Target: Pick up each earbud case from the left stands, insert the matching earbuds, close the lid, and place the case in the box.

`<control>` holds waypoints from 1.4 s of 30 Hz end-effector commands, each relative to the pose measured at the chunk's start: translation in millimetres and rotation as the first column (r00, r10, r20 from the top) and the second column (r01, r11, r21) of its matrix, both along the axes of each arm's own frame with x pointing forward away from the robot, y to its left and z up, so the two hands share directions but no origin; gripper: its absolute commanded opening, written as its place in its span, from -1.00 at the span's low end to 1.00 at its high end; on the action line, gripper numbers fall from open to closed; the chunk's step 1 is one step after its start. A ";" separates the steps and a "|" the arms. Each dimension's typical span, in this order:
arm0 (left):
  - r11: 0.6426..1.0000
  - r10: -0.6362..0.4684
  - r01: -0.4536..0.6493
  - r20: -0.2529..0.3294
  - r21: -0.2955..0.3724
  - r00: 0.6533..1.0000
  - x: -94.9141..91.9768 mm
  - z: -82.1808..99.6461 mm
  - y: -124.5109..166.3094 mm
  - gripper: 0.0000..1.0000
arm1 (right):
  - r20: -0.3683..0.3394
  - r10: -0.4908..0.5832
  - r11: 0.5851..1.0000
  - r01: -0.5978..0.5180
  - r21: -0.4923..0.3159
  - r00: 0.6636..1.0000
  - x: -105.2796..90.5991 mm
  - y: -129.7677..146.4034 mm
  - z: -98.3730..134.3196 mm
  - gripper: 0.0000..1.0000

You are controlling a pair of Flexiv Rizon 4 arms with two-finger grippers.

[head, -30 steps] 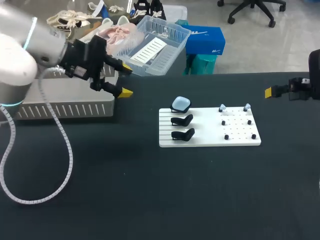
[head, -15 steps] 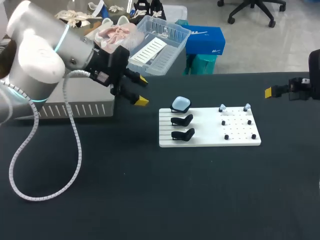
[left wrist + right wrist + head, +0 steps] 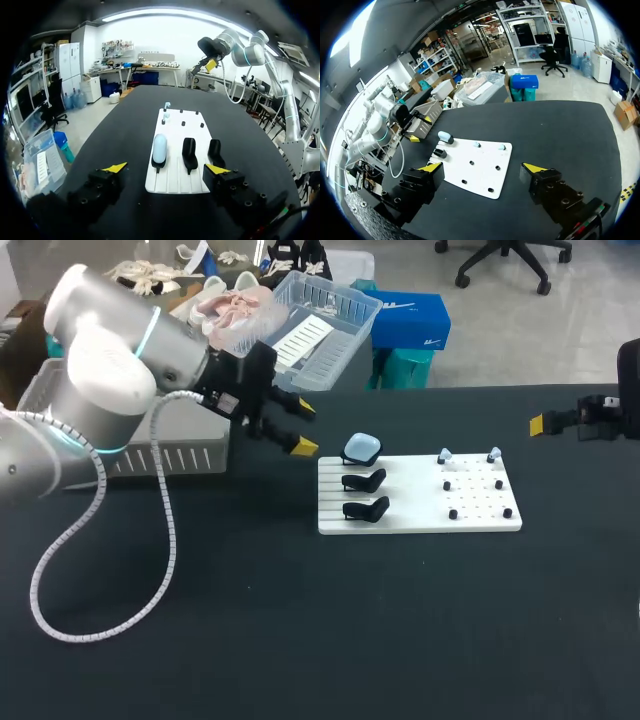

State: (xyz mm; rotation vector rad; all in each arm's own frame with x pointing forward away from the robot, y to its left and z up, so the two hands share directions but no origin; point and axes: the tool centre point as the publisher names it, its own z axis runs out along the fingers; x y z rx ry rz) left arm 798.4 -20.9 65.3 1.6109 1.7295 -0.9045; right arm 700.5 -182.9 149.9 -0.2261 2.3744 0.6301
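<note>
On the black matte desk [image 3: 300, 620], right of centre, lies a flat white rectangular board [image 3: 410, 512], ribbed on its left part and dotted with small holes on its right.

Item 1: the case [image 3: 361, 449] is pale blue, smooth, with rounded corners. It sits on the far stand of three at the board's left part. The lid seam cannot be made out.

Item 2: the middle stand [image 3: 366, 481] and near stand [image 3: 367, 509] are black, curved cradles, both bare.

Item 3: two small pale earbuds [image 3: 445, 456] [image 3: 494, 454] stand on the far row of the board's right part. Small round black pegs [image 3: 452, 513] dot the rows nearer.

Item 4: the left claw [image 3: 166, 168] hangs over the desk just left of the case, apart from it. Its fingers are spread wide and hold nothing; the fingers are black and blocky with yellow wedge tips.

Item 5: the right claw [image 3: 483, 167] is at the far right edge of the desk, well apart from the board, fingers wide and bare.

Item 6: a grey box [image 3: 160, 455] with a row of upright slots in its wall stands at the far left.
</note>
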 end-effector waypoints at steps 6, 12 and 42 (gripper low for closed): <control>1.000 0.009 -0.009 0.018 -0.019 1.000 -13.2 -14.4 -17.1 0.92 | 0.000 0.003 1.000 -0.003 0.002 1.000 0.0 -1.0 -0.3 1.00; 0.999 0.029 -0.028 0.019 -0.021 0.999 -6.3 -23.7 -25.0 0.62 | 0.000 0.003 1.000 -0.003 0.002 1.000 0.0 -1.0 -0.3 1.00; 0.994 0.055 -0.050 0.050 -0.095 0.997 -0.2 -35.1 -46.9 0.00 | 0.000 0.003 1.000 -0.003 0.002 1.000 0.0 -1.0 -0.3 1.00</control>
